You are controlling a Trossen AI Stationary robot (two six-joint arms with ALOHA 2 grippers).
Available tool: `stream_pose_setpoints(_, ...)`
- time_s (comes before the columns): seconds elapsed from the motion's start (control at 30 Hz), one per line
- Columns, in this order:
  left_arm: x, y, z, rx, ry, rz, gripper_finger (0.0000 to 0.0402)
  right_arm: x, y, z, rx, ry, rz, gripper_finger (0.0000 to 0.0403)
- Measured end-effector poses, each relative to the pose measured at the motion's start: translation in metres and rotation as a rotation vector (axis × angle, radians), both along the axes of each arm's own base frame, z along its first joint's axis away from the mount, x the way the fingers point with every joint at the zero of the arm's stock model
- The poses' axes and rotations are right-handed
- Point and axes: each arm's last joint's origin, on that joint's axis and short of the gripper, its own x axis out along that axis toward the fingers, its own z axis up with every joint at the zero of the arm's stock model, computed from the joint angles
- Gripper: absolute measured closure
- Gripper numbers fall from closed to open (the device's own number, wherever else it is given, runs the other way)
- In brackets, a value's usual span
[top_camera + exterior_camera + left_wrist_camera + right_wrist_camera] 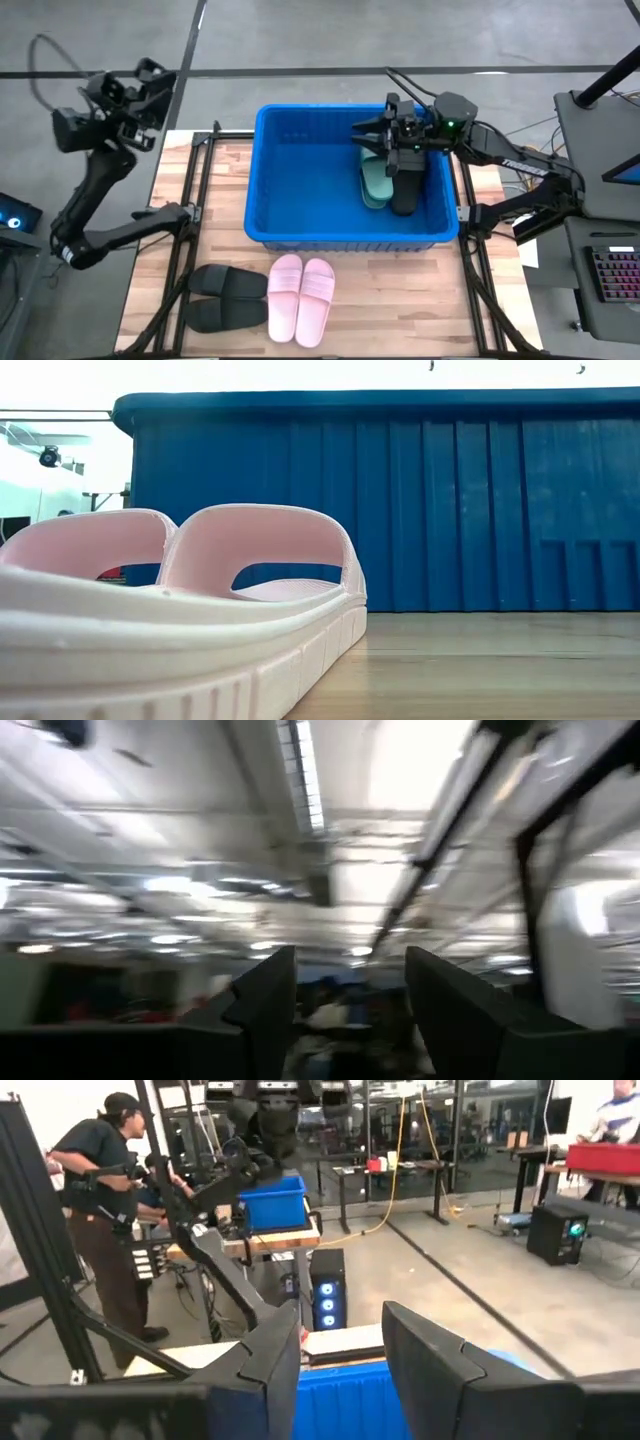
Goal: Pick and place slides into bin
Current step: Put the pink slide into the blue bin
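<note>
Lying nearest, two pink slides (pixel 300 299) and two black slides (pixel 226 297) sit at six o'clock of the bin (pixel 300 235). Inside, two green slides (pixel 373 182) and one black run lengthwise front-to-back. Right gripper (pixel 362 137) hovers above, fingers apart, empty. Left gripper (pixel 150 75), at ten o'clock, is raised, unclenched.

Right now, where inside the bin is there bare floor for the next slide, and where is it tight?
The bin is bare across its left and middle floor, from the left wall to the green slides. The right end is crowded: green slides, a black slide, and the right gripper above them. The left gripper is off the table.
</note>
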Motion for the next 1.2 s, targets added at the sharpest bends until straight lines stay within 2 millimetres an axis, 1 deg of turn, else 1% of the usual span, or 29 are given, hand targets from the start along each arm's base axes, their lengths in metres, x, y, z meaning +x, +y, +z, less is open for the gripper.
stream_pose_setpoints(0.1,-0.007,-0.005,0.003,-0.051,0.049,0.136,0.0228,-0.006,0.002,0.003,-0.008,-0.009,0.0,0.027)
stream_pose_setpoints(0.2,-0.01,-0.009,0.008,-0.074,0.074,0.165,0.0228,-0.016,0.003,0.007,-0.02,-0.003,-0.016,0.0274)
stream_pose_setpoints(0.27,-0.013,-0.011,0.013,-0.089,0.062,0.188,0.0228,-0.025,0.004,0.01,-0.028,0.004,-0.071,0.0276)
stream_pose_setpoints(0.33,-0.013,-0.009,0.016,-0.107,0.053,0.238,0.0228,-0.034,0.005,0.013,-0.031,0.006,-0.114,0.0278)
stream_pose_setpoints(0.47,-0.003,0.008,0.013,-0.159,0.099,0.366,0.0228,-0.046,0.008,0.018,-0.037,-0.007,-0.122,0.028)
stream_pose_setpoints(0.63,0.003,0.026,0.007,-0.195,0.133,0.598,0.0228,-0.055,0.011,0.02,-0.033,-0.004,-0.121,0.0278)
stream_pose_setpoints(0.7,0.007,0.03,0.006,-0.194,0.148,0.623,0.0228,-0.056,0.011,0.019,-0.018,0.009,-0.121,0.0279)
stream_pose_setpoints(0.8,0.017,0.04,0.002,-0.217,0.178,0.617,0.0228,-0.057,0.011,0.017,0.006,0.03,-0.121,0.0282)
stream_pose_setpoints(0.87,0.023,0.047,-0.001,-0.243,0.186,0.653,0.0228,-0.056,0.011,0.016,0.01,0.04,-0.121,0.0284)
stream_pose_setpoints(0.93,0.028,0.054,-0.002,-0.239,0.204,0.72,0.0228,-0.054,0.01,0.015,0.009,0.045,-0.121,0.0285)
stream_pose_setpoints(0.97,0.033,0.062,-0.004,-0.242,0.224,0.77,0.0228,-0.053,0.01,0.014,0.009,0.048,-0.121,0.0284)
stream_pose_setpoints(1.1,0.046,0.086,-0.013,-0.244,0.315,1.027,0.0228,-0.049,0.009,0.012,0.011,0.058,-0.121,0.0282)
stream_pose_setpoints(1.13,0.049,0.091,-0.016,-0.248,0.335,1.067,0.0228,-0.049,0.009,0.012,0.011,0.06,-0.121,0.0282)
stream_pose_setpoints(1.17,0.053,0.095,-0.019,-0.251,0.352,1.068,0.0228,-0.048,0.009,0.012,0.011,0.061,-0.121,0.0283)
stream_pose_setpoints(1.2,0.058,0.097,-0.021,-0.241,0.369,1.032,0.0228,-0.048,0.009,0.012,0.011,0.06,-0.121,0.0284)
